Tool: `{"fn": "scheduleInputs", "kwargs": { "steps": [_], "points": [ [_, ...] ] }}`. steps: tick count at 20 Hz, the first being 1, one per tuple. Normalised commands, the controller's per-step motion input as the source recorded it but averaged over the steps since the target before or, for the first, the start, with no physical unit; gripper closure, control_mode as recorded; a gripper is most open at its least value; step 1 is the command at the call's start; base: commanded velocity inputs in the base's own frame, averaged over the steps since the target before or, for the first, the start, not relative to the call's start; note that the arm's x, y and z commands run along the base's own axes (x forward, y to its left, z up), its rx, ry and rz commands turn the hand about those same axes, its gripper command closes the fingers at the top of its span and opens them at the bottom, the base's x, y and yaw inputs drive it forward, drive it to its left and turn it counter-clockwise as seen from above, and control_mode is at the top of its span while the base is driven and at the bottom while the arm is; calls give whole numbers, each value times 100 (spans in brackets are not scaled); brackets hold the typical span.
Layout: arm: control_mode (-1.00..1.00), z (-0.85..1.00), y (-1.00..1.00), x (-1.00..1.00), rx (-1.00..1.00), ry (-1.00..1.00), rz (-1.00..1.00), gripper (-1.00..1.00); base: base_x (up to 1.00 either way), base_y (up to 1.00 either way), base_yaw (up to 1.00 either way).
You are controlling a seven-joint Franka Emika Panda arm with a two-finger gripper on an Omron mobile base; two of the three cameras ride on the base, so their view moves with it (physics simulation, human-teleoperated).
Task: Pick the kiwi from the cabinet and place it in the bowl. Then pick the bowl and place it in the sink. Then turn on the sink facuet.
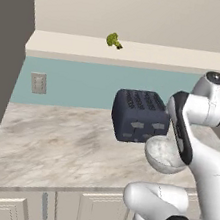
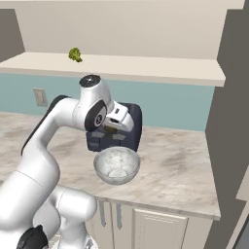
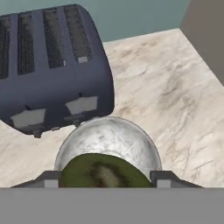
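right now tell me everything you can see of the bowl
The bowl is round and deep, whitish-grey with a marbled, stone-like speckle, and empty inside. It stands upright on the marble counter near the front edge, just in front of the dark blue toaster. Whether they touch cannot be told. The end effector hangs right above it holding the kiwi, which is not yet in the bowl.
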Motion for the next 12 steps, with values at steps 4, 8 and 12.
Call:
{"fn": "scheduleInputs", "kwargs": {
  "steps": [4,8,12],
  "points": [
    [-100,-100,-1,6,-3,34,0,100,0,0,0],
    [-100,-100,0,17,0,23,0,100,0,0,0],
    [-100,-100,0,19,0,18,0,100,0,0,0]
  ]
}}
